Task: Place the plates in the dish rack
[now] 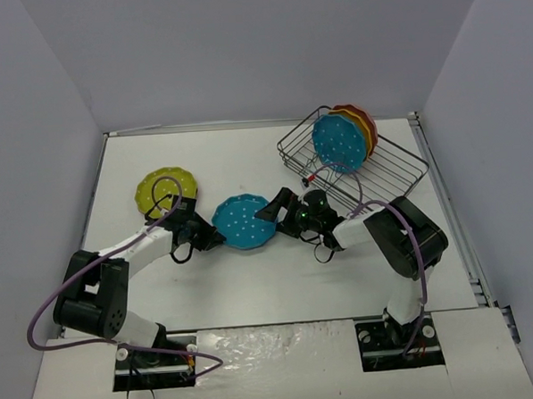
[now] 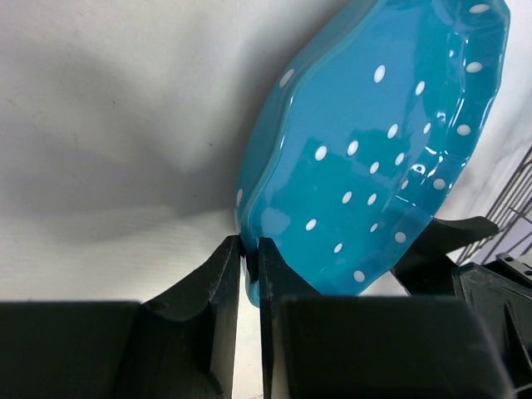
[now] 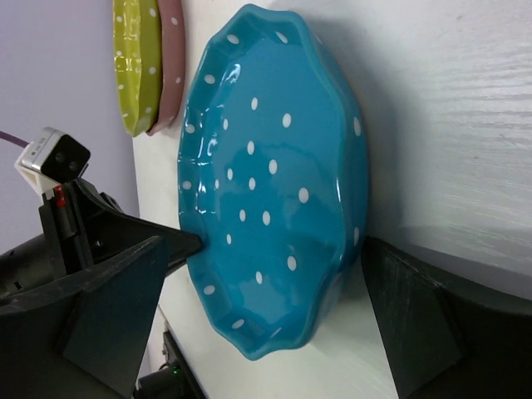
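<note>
A teal blue plate point(image 1: 242, 221) is tilted up off the table between my two grippers. My left gripper point(image 1: 215, 239) is shut on its left rim; in the left wrist view the fingers point(image 2: 229, 274) pinch the scalloped edge of the plate point(image 2: 374, 166). My right gripper point(image 1: 269, 209) is open with its jaws standing on either side of the plate's right edge point(image 3: 266, 183), not closed on it. The dish rack point(image 1: 392, 164) stands at the back right with a teal plate point(image 1: 339, 142) and orange and reddish plates point(image 1: 362, 121) upright in it.
A lime green plate point(image 1: 165, 191) lies on the table at the left, behind my left arm; the right wrist view shows it point(image 3: 137, 58) stacked on a pink plate point(image 3: 171, 58). Grey walls enclose the table on three sides.
</note>
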Action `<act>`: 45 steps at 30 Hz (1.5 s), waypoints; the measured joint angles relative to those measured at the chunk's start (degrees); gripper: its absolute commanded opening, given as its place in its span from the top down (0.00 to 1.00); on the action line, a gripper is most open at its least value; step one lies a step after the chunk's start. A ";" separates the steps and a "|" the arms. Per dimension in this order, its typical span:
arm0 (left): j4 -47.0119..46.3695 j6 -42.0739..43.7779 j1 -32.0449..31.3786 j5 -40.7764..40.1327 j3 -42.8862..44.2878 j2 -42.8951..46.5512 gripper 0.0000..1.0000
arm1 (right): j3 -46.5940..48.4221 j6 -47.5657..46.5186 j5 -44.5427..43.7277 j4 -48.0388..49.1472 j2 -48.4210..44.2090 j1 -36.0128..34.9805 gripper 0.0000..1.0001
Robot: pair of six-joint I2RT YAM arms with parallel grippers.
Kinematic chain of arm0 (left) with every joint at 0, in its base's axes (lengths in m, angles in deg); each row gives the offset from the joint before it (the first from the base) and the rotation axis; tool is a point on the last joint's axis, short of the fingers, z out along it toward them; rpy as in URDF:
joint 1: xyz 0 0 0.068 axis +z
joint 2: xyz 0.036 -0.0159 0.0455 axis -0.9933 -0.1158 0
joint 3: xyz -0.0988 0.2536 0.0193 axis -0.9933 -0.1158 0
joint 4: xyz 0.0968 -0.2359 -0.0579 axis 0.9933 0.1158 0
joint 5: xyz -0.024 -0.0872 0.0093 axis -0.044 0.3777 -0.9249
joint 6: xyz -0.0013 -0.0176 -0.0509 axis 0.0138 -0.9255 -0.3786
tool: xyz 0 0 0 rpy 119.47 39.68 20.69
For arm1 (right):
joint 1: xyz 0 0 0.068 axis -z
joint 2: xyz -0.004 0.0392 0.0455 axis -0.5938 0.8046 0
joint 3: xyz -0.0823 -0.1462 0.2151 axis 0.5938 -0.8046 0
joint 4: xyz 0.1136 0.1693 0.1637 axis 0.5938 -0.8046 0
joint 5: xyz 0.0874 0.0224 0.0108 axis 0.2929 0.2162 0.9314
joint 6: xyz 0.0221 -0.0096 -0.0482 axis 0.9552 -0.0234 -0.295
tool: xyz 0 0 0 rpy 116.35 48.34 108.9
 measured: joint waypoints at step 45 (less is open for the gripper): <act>8.91 6.01 -0.74 -0.39 6.71 9.39 0.03 | 16.64 -28.05 -9.12 -33.42 -14.45 -0.79 1.00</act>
